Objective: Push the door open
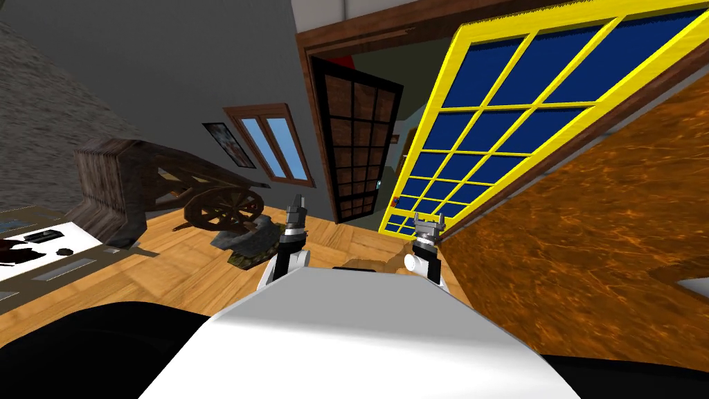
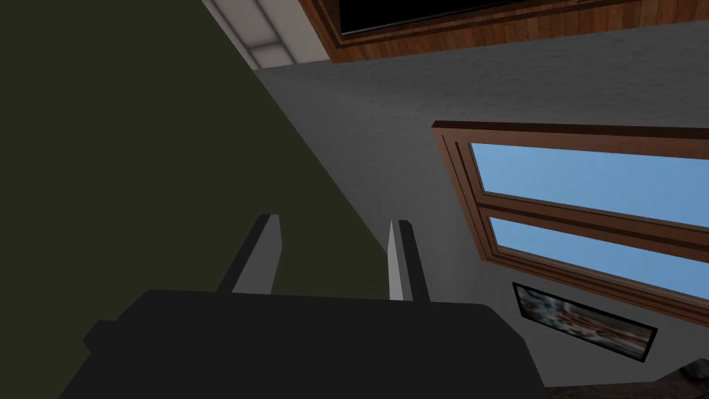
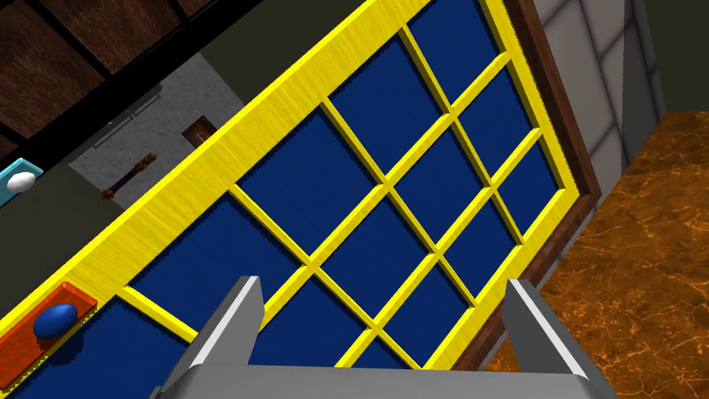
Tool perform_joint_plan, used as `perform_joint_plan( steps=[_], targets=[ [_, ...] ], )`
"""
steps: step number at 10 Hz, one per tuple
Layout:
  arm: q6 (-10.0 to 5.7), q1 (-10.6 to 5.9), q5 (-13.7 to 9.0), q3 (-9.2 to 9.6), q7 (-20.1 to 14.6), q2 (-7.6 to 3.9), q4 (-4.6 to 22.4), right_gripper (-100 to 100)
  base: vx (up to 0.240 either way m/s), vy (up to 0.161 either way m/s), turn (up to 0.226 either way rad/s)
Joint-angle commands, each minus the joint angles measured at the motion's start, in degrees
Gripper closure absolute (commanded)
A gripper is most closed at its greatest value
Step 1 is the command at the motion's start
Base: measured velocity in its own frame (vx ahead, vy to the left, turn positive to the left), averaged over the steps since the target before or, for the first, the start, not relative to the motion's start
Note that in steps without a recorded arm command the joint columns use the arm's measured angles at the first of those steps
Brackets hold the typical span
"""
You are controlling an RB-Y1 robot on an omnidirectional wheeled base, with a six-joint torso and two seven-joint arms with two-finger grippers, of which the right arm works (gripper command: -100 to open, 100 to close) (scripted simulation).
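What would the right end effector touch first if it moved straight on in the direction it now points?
Most likely the yellow and blue door: the right end effector, open, aims squarely at its panes. The distance to it is unclear.

My left gripper (image 2: 336, 228) is a matt black box. Two thin blades rise from it, dark on their outer faces and light grey on the inner ones. My right gripper (image 3: 384, 287), the one nearer the yellow-framed door (image 3: 208, 180), has a pale grey body and broader grey fingers (image 3: 235, 318) with lighter bevelled edges. My forearms (image 1: 298, 260) are white with black joints and grey-banded wrists; the door-side one carries a round white cap (image 1: 413, 262).
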Motion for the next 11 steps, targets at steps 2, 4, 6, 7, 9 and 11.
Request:
perform_joint_plan(
  steps=[2, 4, 6, 7, 9, 11],
  targets=[
    [-1.76, -0.97, -2.4, -0.37, -2.0, -0.06, 3.5, -100, 0.049, -0.105, 0.223],
    [-3.04, -1.63, -4.2, -0.68, -3.4, -0.11, 6.1, -100, 0.039, -0.104, 0.202],
    [-4.31, -2.30, -6.0, -0.99, -4.9, -0.16, 8.7, -100, 0.034, -0.096, 0.197],
    [-4.95, -2.63, -6.9, -1.15, -5.7, -0.12, 10.0, -100, 0.028, -0.105, 0.250],
    [-6.23, -3.30, -8.7, -1.46, -7.1, -0.04, 12.7, -100, 0.031, -0.107, 0.201],
    [-7.50, -3.96, -10.5, -1.77, -8.6, 0.04, 15.3, -100, 0.020, -0.110, 0.192]
  ],
)
